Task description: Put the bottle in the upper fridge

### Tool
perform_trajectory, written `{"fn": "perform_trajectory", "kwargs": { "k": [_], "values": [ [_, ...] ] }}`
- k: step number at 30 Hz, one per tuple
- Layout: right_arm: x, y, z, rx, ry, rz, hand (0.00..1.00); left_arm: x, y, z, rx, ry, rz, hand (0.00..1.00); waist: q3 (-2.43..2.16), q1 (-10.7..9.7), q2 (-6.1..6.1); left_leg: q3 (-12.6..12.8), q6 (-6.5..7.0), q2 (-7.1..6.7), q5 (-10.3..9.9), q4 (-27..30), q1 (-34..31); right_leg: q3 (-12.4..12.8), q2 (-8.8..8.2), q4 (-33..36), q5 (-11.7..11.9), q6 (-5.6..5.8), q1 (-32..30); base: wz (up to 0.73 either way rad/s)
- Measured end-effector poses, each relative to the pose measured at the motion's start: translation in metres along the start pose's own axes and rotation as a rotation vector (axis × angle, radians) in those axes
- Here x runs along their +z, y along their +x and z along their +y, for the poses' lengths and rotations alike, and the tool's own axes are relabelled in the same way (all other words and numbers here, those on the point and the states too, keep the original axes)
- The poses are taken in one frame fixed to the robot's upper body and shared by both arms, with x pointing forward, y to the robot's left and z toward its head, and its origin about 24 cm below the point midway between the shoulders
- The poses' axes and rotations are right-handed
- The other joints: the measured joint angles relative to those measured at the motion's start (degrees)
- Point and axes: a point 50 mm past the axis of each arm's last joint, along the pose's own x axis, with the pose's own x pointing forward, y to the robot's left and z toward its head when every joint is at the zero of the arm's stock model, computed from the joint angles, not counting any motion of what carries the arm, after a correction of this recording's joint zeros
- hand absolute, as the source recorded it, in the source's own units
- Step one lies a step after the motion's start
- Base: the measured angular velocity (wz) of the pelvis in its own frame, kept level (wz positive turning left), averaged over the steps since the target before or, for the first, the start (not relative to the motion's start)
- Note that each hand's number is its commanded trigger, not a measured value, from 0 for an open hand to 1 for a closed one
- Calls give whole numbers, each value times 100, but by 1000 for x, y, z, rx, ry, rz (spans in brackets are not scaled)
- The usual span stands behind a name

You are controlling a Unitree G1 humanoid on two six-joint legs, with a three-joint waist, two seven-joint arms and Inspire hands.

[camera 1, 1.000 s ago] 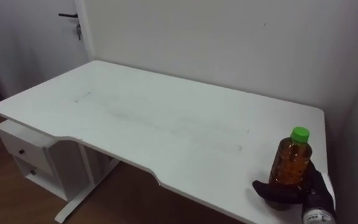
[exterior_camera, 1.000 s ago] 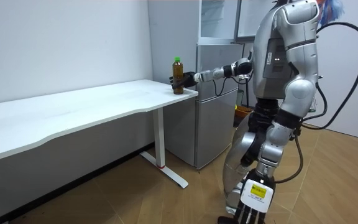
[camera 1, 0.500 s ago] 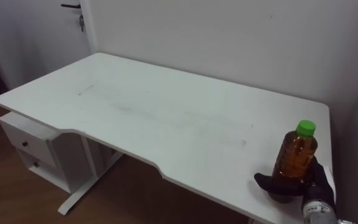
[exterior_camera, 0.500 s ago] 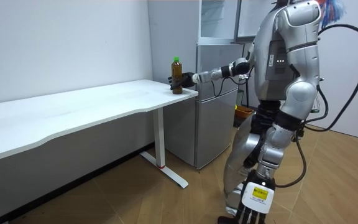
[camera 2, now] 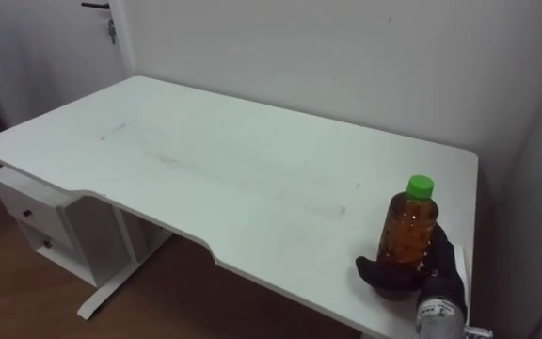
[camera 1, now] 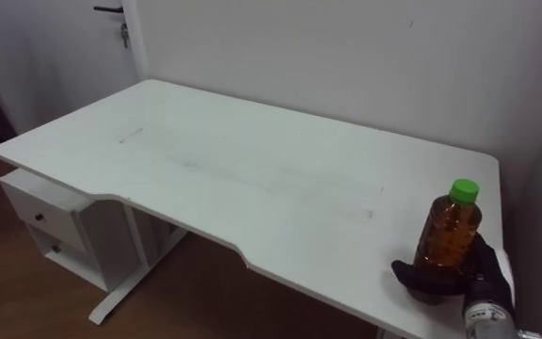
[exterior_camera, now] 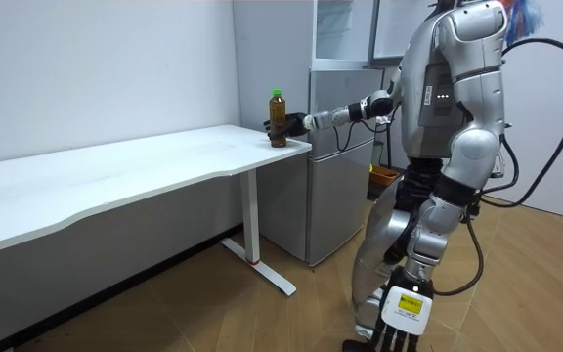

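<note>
Amber bottle point(camera 1: 448, 243) with green cap stands upright, right hand point(camera 1: 459, 280) open around its base.

White table point(camera 1: 252, 169), drawer unit point(camera 1: 43, 224)

- We find the bottle point(camera 1: 448, 240) on the tabletop's point(camera 1: 252, 169) near right corner, between our right hand's open fingers.
- A drawer unit point(camera 1: 50, 226) stands under its left end.
</note>
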Motion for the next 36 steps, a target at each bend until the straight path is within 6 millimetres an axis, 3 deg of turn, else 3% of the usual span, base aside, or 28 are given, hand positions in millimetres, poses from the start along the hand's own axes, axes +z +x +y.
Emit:
{"fn": "perform_trajectory", "kwargs": {
  "k": [7,17,22,30,33,36],
  "values": [
    [-2,1,-5,-24,-5,12,100,-1,0,1,1,0,-1,0,-1,7,-14,-2,3,2,2,-29,21,14,22,-23,-2,-1,32,0],
    [-12,-5,-6,-6,-15,21,100,-13,-2,8,20,-20,22,0,-46,-35,-91,6,-23,112,-11,-180,223,31,294,-414,32,-21,296,0],
    [-19,-13,-7,41,-15,19,100,-6,-1,11,29,-27,-36,0,-56,-109,-133,22,-28,114,-15,-271,380,252,312,-410,36,-7,369,-1],
    [11,-17,-9,72,10,-116,100,-6,-1,27,75,-119,-50,0,-70,-357,-151,199,-34,128,-48,-471,817,340,408,-510,48,22,612,-14],
    [37,-21,-10,93,27,-226,100,-8,-2,34,99,-173,-49,0,-83,-431,-166,307,-36,144,-58,-553,967,398,431,-533,48,22,701,-21],
    [61,-28,-8,125,45,-330,100,-15,-3,45,131,-208,-37,0,-103,-560,-169,343,-68,210,-94,-607,1172,591,607,-730,76,51,892,-10]
  ]
}}
